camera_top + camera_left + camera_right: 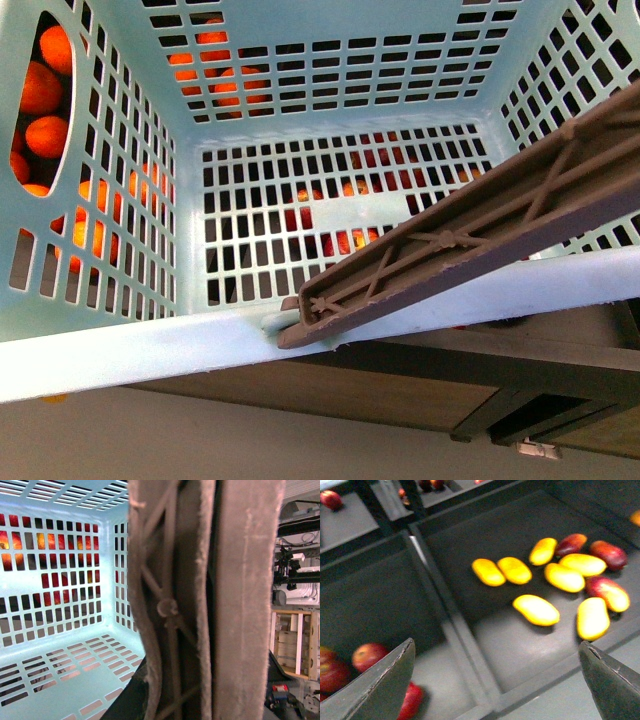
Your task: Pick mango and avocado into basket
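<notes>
Brown handle across the rim of the basket, right claw wide above mangoes (left claw unseen, state untellable)

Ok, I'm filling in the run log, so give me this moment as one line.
basket: empty | right gripper: open over mangoes | left gripper: unseen, camera at handle | avocado: not seen

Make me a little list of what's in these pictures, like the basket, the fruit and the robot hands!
basket: light teal, slotted, nothing inside
handle: brown, lying across the near rim
mangoes: yellow, some reddish, loose in a dark bin
apples: red, in the neighbouring bin
oranges: seen through the basket's wall
avocado: none in view
right gripper: open, empty, over the mango bin
left gripper: cannot tell; the handle fills its camera
</notes>
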`<state>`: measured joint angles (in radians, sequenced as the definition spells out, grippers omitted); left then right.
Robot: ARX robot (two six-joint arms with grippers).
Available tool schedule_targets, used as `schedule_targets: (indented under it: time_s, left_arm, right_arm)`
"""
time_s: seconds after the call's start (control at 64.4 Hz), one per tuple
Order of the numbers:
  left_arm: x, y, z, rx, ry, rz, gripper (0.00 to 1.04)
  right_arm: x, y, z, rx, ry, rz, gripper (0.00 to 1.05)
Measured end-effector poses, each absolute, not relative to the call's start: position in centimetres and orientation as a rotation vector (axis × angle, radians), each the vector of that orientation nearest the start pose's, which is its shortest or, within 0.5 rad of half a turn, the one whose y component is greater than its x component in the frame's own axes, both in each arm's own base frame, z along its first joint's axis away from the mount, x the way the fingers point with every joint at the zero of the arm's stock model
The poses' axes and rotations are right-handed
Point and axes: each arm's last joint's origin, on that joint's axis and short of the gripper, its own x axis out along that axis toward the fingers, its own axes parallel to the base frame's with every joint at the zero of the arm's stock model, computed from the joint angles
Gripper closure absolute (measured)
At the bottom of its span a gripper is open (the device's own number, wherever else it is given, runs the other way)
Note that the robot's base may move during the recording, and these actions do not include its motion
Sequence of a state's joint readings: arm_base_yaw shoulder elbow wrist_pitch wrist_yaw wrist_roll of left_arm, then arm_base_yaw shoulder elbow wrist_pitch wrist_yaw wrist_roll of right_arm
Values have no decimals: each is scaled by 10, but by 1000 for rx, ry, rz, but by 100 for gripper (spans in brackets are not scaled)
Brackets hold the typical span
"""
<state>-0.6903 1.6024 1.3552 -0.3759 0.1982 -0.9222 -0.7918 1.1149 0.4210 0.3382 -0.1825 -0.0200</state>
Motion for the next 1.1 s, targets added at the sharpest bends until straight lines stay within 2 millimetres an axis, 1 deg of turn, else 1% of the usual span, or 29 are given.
schedule_targets:
  time_s: [0.062,0.093,0.171,0.202,0.233,0.249,0.295,0.326,0.419,0.528,0.699,0.808,0.963,1.103]
  left_arm:
    - [273,-233,309,-676,961,-502,91]
    - [273,-233,309,-676,961,-502,91]
    - [273,-233,309,-676,961,-502,91]
    - [273,-233,309,-676,961,-502,91]
    - [273,-233,309,-676,961,-502,91]
    - [273,-233,309,-676,961,-502,91]
    - [273,-233,309,-675,960,-502,91]
    - [273,-233,309,-675,960,-502,91]
    - [273,-233,309,-675,960,-502,91]
    - [273,-233,309,-675,960,-502,91]
    - [273,-233,309,-675,961,-503,91]
    - [273,-233,309,-675,960,-502,91]
    - [273,-233,309,-675,960,-502,91]
    - [273,-233,309,-675,960,-503,91]
  right_arm:
    - [167,-175,184,90,370,-623,9]
    - [170,-182,179,72,386,-626,9]
    - [186,-209,158,5,458,-617,9]
    - [190,-216,152,-20,479,-610,9]
    - [200,-229,139,-56,522,-594,9]
    - [202,-232,136,-65,535,-588,9]
    - [216,-251,115,-107,613,-559,9]
    - [221,-257,108,-130,643,-545,9]
    - [244,-284,74,-182,762,-484,9]
    - [266,-304,47,-214,840,-394,9]
    - [297,-328,19,-257,913,-282,9]
    - [315,-341,8,-268,939,-230,9]
    - [337,-356,1,-297,962,-169,9]
    - [353,-364,-2,-319,973,-118,9]
